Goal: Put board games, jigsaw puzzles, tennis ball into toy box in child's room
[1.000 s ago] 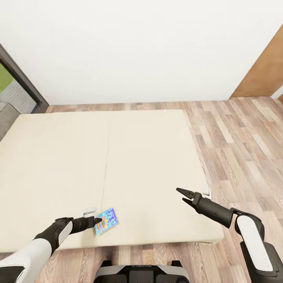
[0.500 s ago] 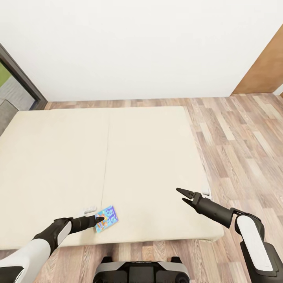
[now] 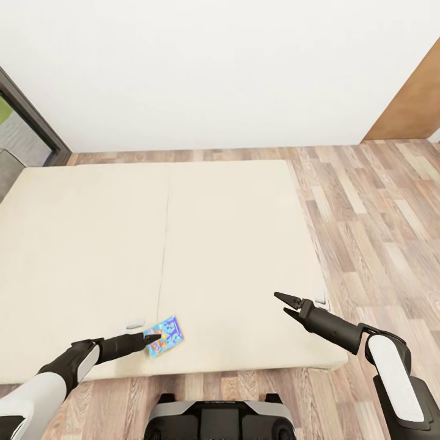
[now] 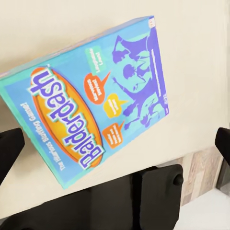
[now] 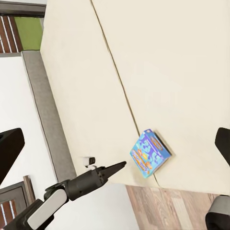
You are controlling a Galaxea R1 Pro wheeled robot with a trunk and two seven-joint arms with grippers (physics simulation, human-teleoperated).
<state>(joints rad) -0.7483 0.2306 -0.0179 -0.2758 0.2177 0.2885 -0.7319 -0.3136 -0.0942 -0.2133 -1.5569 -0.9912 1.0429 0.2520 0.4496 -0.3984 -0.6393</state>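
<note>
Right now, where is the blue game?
In the head view the blue game lies flat on the bed, near its front edge, at the left gripper.

The left arm reaches forward and low from the robot's left side, its white upper segment giving way to a black forearm and wrist that stretch out nearly straight. The left gripper (image 3: 154, 337) points right with its fingers spread; in the left wrist view the two dark fingertips (image 4: 9, 151) sit far apart at opposite edges. The right arm is bent at the elbow, white link upright, black forearm angling forward and inward. The right gripper (image 3: 285, 303) hangs in the air with its two pointed fingers parted in a V, nothing between them.
</note>
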